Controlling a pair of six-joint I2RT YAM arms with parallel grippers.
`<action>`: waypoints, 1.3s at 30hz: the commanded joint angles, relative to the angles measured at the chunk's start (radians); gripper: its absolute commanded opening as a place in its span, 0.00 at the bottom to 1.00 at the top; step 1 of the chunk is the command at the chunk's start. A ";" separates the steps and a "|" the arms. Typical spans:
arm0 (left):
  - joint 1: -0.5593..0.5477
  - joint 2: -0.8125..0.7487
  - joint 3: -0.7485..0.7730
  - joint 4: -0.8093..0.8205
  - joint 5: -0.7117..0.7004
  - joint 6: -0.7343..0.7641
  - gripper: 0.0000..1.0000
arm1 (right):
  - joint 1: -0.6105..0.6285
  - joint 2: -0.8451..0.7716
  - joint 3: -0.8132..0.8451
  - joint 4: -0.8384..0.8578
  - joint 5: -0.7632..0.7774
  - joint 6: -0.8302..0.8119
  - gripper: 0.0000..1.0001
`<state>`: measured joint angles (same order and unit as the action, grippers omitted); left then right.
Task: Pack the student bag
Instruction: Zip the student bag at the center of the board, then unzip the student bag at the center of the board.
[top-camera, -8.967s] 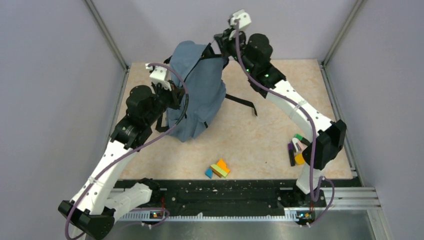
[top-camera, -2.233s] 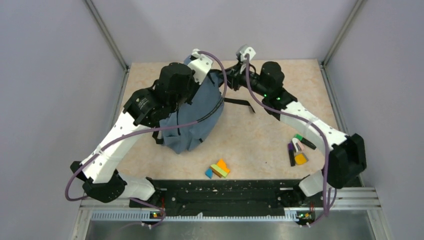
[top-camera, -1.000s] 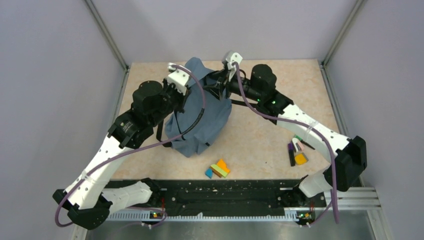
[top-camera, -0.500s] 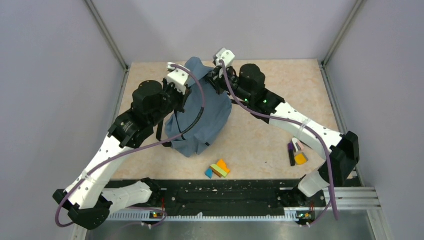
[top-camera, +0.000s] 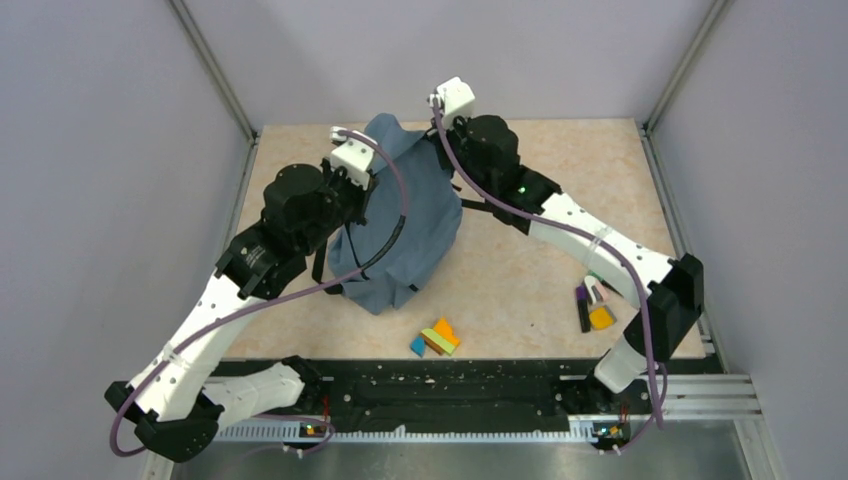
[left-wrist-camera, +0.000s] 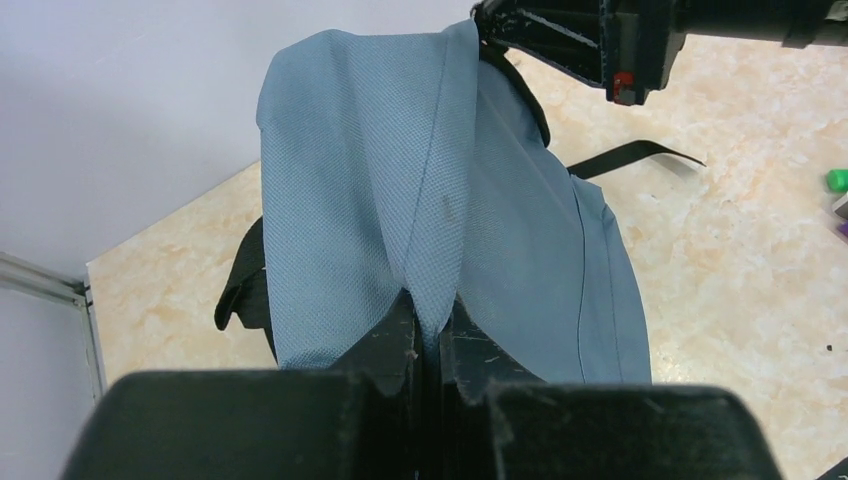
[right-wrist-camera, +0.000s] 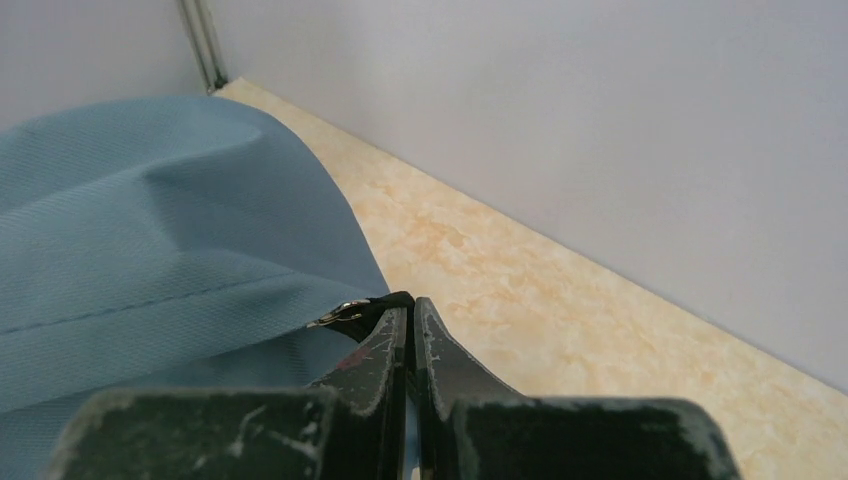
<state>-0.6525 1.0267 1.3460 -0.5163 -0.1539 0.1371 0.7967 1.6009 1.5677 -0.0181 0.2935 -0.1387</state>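
One slate-blue backpack is on the table. Two robot arms are there, the left arm and the right arm. One cluster of flat coloured pieces shows three colours: blue, yellow-green and orange. One cluster of small items cannot be counted.

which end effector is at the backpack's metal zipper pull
The right end effector: its shut tips grip the small silver zipper pull on the slate-blue fabric backpack. The left end effector only pinches a plain fold of that fabric.
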 joint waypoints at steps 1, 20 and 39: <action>0.013 -0.078 0.020 0.119 -0.063 0.010 0.00 | -0.102 0.051 0.041 -0.098 0.000 0.053 0.00; 0.032 -0.069 0.085 0.144 -0.184 -0.041 0.00 | -0.266 0.217 -0.216 -0.073 -0.360 0.183 0.00; 0.101 -0.084 -0.189 0.363 -0.260 -0.130 0.00 | -0.256 -0.337 -0.711 0.168 -0.530 0.167 0.62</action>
<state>-0.5720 0.9707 1.2026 -0.3256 -0.3634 0.0605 0.5194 1.4071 1.0176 -0.0029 -0.1455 0.0196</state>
